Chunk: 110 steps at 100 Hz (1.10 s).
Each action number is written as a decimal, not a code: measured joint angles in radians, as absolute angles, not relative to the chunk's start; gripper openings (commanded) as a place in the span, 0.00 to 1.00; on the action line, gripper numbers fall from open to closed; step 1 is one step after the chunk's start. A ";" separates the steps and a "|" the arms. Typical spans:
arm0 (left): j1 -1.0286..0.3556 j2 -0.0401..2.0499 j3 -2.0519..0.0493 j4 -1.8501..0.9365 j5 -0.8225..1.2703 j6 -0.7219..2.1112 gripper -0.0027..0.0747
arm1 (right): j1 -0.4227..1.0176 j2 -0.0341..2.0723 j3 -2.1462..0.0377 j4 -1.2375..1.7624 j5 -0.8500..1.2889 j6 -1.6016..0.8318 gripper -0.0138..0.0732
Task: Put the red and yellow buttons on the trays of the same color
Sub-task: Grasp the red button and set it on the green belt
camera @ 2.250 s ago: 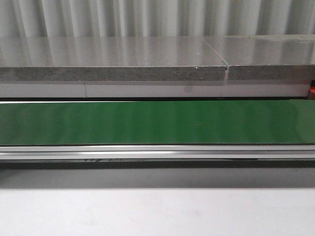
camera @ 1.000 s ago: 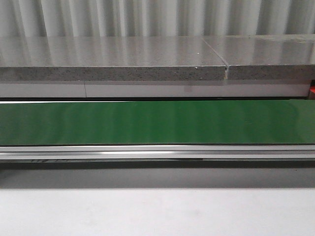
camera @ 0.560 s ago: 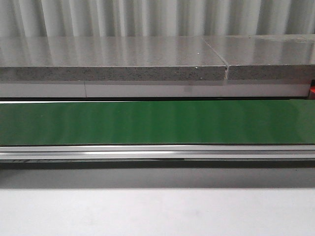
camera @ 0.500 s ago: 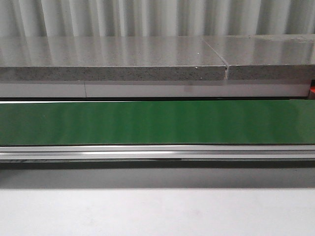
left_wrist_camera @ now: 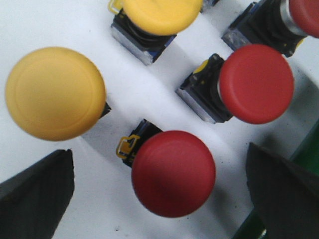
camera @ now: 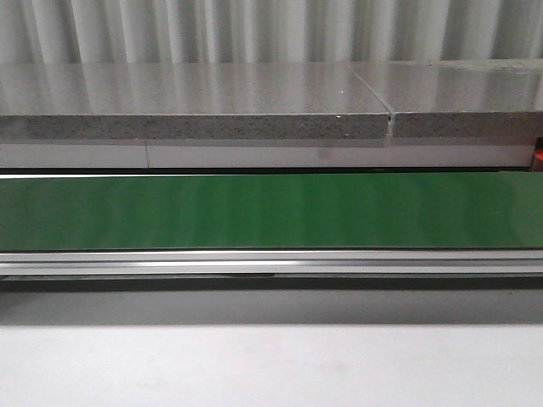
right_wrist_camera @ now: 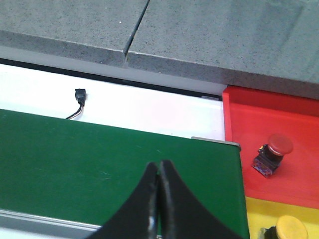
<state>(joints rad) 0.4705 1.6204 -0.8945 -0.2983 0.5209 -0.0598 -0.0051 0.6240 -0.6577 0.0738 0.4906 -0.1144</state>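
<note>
The left gripper (left_wrist_camera: 159, 199) hangs over a cluster of loose push buttons on a white surface, jaws spread wide on either side of a red button (left_wrist_camera: 173, 173) standing cap-up. A yellow button (left_wrist_camera: 55, 92) stands just beside it, and a second red button (left_wrist_camera: 255, 82) lies tilted nearby. The right gripper (right_wrist_camera: 158, 199) hovers over the green conveyor belt (right_wrist_camera: 99, 164) with jaws pressed together, holding nothing. Beyond the belt end, the red tray (right_wrist_camera: 279, 124) already holds one red button (right_wrist_camera: 273, 152), and the yellow tray (right_wrist_camera: 299, 211) one yellow button (right_wrist_camera: 284, 229). Risk: the buttons are crowded, so a descending jaw may strike the yellow cap or the tilted neighbour and scatter the cluster. The domed cap may also slip from a shallow pinch; gripping lower, on the body, is judged safer.
</note>
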 measured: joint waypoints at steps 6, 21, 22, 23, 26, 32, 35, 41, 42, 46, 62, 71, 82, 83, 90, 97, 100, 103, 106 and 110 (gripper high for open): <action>0.471 1.633 -0.894 -0.298 0.519 -0.060 0.89 | -0.005 0.624 -0.658 0.074 0.491 -0.114 0.08; 0.471 1.646 -0.894 -0.298 0.515 -0.060 0.85 | -0.005 0.624 -0.658 0.074 0.491 -0.114 0.08; 0.471 1.646 -0.894 -0.298 0.515 -0.060 0.84 | -0.005 0.624 -0.658 0.074 0.491 -0.114 0.08; 0.471 1.646 -0.894 -0.298 0.515 -0.060 0.83 | -0.005 0.624 -0.658 0.074 0.491 -0.114 0.08; 0.471 1.646 -0.894 -0.298 0.513 -0.060 0.79 | -0.005 0.624 -0.658 0.074 0.491 -0.114 0.08; 0.471 1.646 -0.894 -0.298 0.511 -0.060 0.69 | -0.005 0.624 -0.658 0.074 0.491 -0.114 0.08; 0.471 1.646 -0.894 -0.298 0.509 -0.060 0.63 | -0.005 0.624 -0.658 0.074 0.491 -0.114 0.08; 0.471 1.646 -0.894 -0.298 0.509 -0.060 0.50 | -0.005 0.624 -0.658 0.074 0.491 -0.114 0.08; 0.471 1.646 -0.894 -0.298 0.509 -0.060 0.47 | -0.005 0.624 -0.658 0.074 0.491 -0.114 0.08; 0.471 1.646 -0.894 -0.298 0.509 -0.060 0.37 | -0.005 0.624 -0.658 0.074 0.491 -0.114 0.08; 0.471 1.637 -0.894 -0.300 0.516 -0.060 0.06 | -0.005 0.624 -0.658 0.074 0.491 -0.114 0.08; 0.471 1.609 -0.894 -0.306 0.536 -0.060 0.01 | -0.005 0.624 -0.658 0.074 0.491 -0.114 0.08; 0.471 1.553 -0.894 -0.307 0.557 -0.060 0.01 | -0.005 0.624 -0.658 0.074 0.491 -0.114 0.08; 0.469 1.549 -0.894 -0.307 0.556 -0.060 0.01 | -0.005 0.624 -0.658 0.074 0.491 -0.114 0.08; 0.462 1.503 -0.894 -0.307 0.568 -0.058 0.01 | -0.005 0.624 -0.658 0.074 0.491 -0.114 0.08; 0.454 1.449 -0.894 -0.307 0.575 -0.050 0.01 | -0.005 0.624 -0.658 0.074 0.491 -0.114 0.08; 0.449 1.425 -0.894 -0.307 0.577 -0.046 0.01 | -0.005 0.624 -0.658 0.074 0.491 -0.114 0.08; 0.445 1.395 -0.894 -0.307 0.577 -0.043 0.01 | -0.005 0.624 -0.658 0.074 0.491 -0.114 0.08; 0.440 1.370 -0.894 -0.307 0.577 -0.040 0.01 | -0.005 0.624 -0.658 0.074 0.491 -0.114 0.08; 0.432 1.333 -0.894 -0.307 0.577 -0.039 0.01 | -0.005 0.624 -0.658 0.074 0.491 -0.114 0.08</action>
<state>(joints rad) 0.4324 1.3328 -0.8945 -0.3067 0.5765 -0.0386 -0.0051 0.6240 -0.6577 0.0738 0.4906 -0.1144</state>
